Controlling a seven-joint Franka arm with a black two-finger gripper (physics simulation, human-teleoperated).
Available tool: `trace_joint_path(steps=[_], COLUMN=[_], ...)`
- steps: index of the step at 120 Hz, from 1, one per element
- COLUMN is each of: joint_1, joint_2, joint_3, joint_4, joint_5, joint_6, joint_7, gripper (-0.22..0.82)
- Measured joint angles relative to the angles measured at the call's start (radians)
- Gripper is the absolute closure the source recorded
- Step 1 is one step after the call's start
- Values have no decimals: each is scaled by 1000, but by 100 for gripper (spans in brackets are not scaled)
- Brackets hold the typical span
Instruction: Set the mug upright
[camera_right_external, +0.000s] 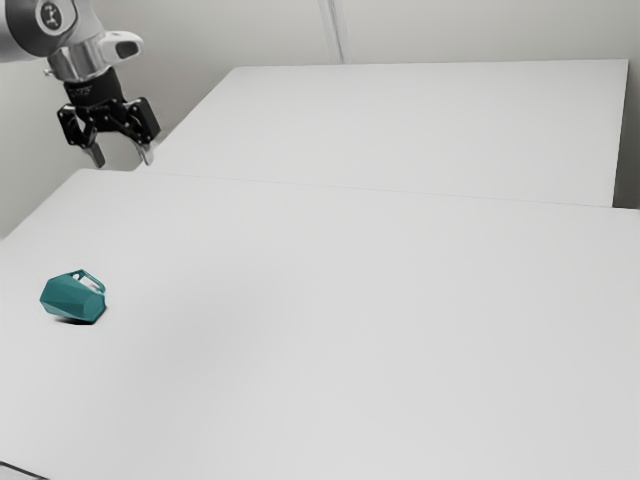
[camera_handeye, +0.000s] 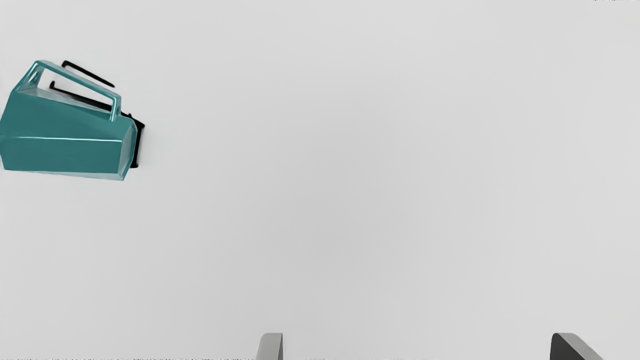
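Over to the teal mug (camera_right_external: 73, 298): lay tipped on its side on the pale table (camera_right_external: 350, 300), toward the exterior view's left, with its handle (camera_handeye: 80, 78) slanting off to one side, apart from the tabletop. Found the gripper (camera_right_external: 122, 159) poised high above the table, well apart from the mug, fingers (camera_handeye: 271, 347) spread wide with nothing between. Looked far from upright, so called for a grip and a turn onto the base. Looked risky there, too! Could have rolled or skidded at a one-sided nudge, given those slick-looking facets. Could also have slid out of a grip on the tapering walls, or swung about a grip on the thin handle, its body being so much bulkier. Might have bumped a fingertip against the handle on the way down, without a careful line-up. Might have toppled straight back over after a release on a base edge rather than flat on the base. And as for contents? Couldn't see into the hollow from either angle, so couldn't tell full from empty; spotted nothing spilled around it, at any rate.
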Motion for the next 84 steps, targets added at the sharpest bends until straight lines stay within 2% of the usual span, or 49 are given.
trace_joint_path(steps=[37,84], joint_1=[160,430], joint_2=[-22,-7], joint_3=[-2,-3], joint_4=[-83,-181], joint_5=[-57,-171], joint_6=[61,170], joint_7=[145,410], gripper=[2,2])
